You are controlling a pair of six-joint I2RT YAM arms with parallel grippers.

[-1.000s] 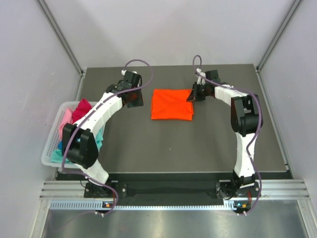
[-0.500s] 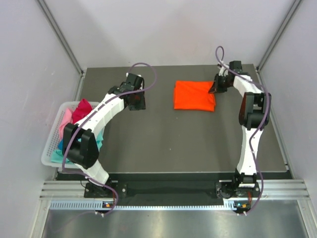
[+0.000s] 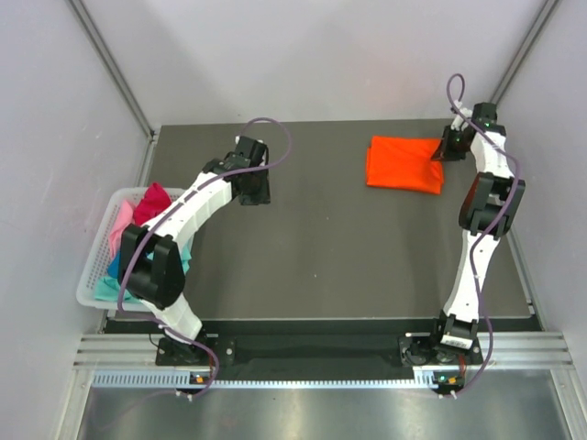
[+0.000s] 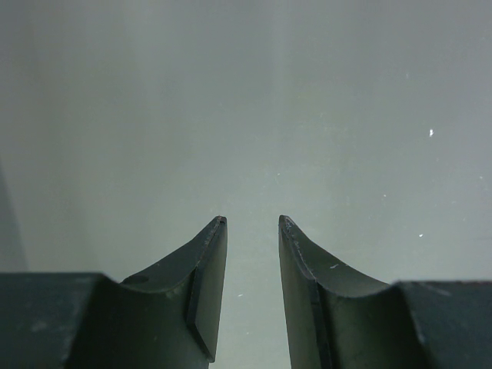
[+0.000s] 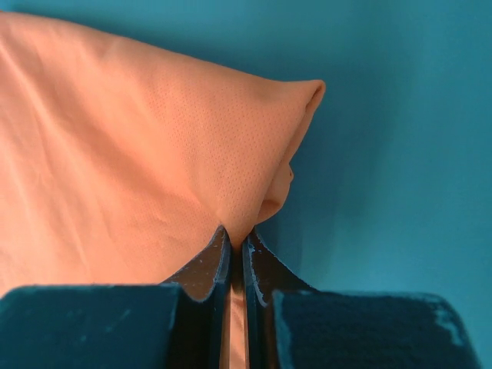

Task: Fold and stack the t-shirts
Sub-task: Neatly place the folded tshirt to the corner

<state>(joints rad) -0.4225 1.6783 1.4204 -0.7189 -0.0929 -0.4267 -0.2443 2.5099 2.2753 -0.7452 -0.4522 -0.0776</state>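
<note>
A folded bright orange t-shirt (image 3: pixel 404 164) lies at the far right of the dark table. My right gripper (image 3: pixel 440 152) is shut on its right edge; in the right wrist view the cloth (image 5: pixel 138 154) is pinched between the jaws of my right gripper (image 5: pixel 237 240). My left gripper (image 3: pixel 253 191) is open and empty over bare table at the far left; its jaws (image 4: pixel 252 223) stand a little apart with nothing between them. Magenta, pale pink and teal t-shirts (image 3: pixel 138 215) lie crumpled in the basket at the left.
A white plastic lattice basket (image 3: pixel 92 275) stands at the table's left edge. Grey walls close in the back and both sides. The right arm stretches along the table's right edge.
My right gripper has dragged the orange t-shirt from the far middle of the table to the far right. My left gripper has stayed almost where it was.
</note>
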